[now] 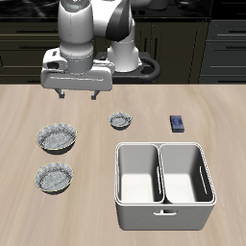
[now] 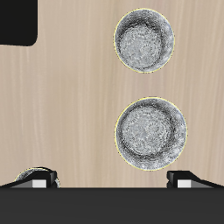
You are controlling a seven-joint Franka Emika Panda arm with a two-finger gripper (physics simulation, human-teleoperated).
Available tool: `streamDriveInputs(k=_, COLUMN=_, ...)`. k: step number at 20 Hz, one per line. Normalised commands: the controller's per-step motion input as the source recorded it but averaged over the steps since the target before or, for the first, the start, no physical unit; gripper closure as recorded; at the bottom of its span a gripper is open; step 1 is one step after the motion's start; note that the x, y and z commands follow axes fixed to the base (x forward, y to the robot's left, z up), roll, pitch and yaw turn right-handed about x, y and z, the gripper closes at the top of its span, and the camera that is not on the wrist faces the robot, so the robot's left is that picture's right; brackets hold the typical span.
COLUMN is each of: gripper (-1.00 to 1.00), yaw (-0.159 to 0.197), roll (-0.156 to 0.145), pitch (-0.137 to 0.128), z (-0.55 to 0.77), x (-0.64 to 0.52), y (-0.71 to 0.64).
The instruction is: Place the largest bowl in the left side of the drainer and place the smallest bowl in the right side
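Judging from how things lie, you have the whole task ahead of you: both compartments of the light grey-white rectangular plastic drainer (image 1: 164,186) show bare, and all three bowls sit on the pale wooden surface (image 1: 216,110). Your pincer (image 1: 78,93) hangs above the surface, near its back, over the side where the two wider bowls rest, its fingers (image 2: 37,179) spread well apart with nothing between them. The largest bowl (image 1: 58,138), a grey-blue speckled round dish with a wavy rim, sits almost under the pincer and a little nearer the front; in the wrist view it is the wider of the two circles (image 2: 150,132). The matching mid-sized grey bowl (image 1: 54,178) lies nearer the front edge, just beside the largest one but apart from it, so you must not confuse them; they differ only slightly in width. The smallest bowl (image 1: 120,121), a tiny grey-blue patterned one, stands farther toward the middle, between the wide bowls and a small dark blue block (image 1: 178,123), just behind the drainer. What is left, as I judge it: lower onto the rim of the largest bowl, carry it to the left compartment, then fetch the smallest bowl for the right one.
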Motion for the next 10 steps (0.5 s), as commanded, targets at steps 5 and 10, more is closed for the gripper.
streamDriveInputs(k=5, gripper=-1.00, yaw=-0.017, roll=0.021, pitch=0.022, z=-0.21, x=0.02, y=-0.07)
streamDriveInputs(k=10, gripper=-1.00, yaw=-0.011, roll=0.007, pitch=0.008, z=-0.20, x=0.03, y=-0.11)
